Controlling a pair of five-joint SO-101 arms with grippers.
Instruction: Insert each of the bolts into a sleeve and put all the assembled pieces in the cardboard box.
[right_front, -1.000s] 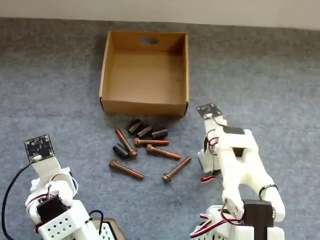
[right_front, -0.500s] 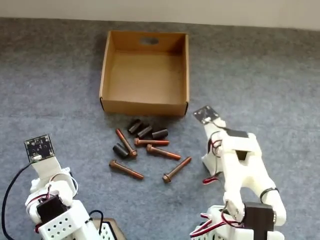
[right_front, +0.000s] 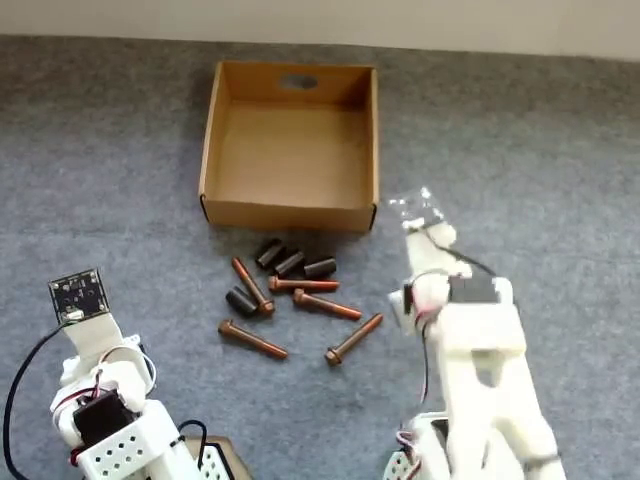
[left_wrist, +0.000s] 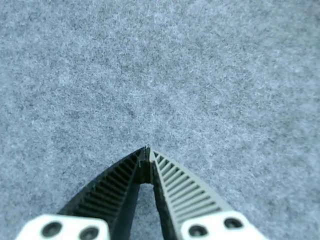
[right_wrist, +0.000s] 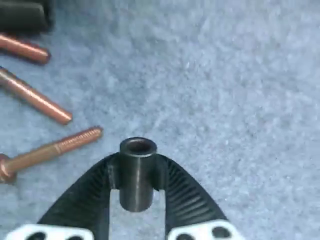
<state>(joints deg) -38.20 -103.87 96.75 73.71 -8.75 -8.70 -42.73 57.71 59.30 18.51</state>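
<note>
Box (right_front: 288, 214) sits at the far side of the carpet (right_front: 560, 150), open top, w/ just its bare cardboard floor showing inside. In front of its near wall is the loose pile: four sleeves (right_front: 290, 263) closest to the box and five bolts (right_front: 327, 305) fanned out just past them, all flat on the carpet.

R arm (right_front: 478, 340) is stretched fwd from the near-right corner, wrist just right of the pile and near the box's front-right corner. R gripper (right_wrist: 136, 165) is clamped on a fifth sleeve (right_wrist: 136, 187), held upright w/ the bore facing up, pinched at mid-body btwn the ribbed fingers (right_wrist: 185, 195). Can't tell if its lower end touches the carpet. Nearest bolt (right_wrist: 50, 150) lies just beside it, threaded end pointing at the sleeve but apart from it. Two more bolts lie farther off in the R wrist view.

L arm (right_front: 100, 400) is folded back at the near-left corner, well apart from the pile. L gripper (left_wrist: 147, 159) is closed, tips meeting, pointing down at plain carpet.
</note>
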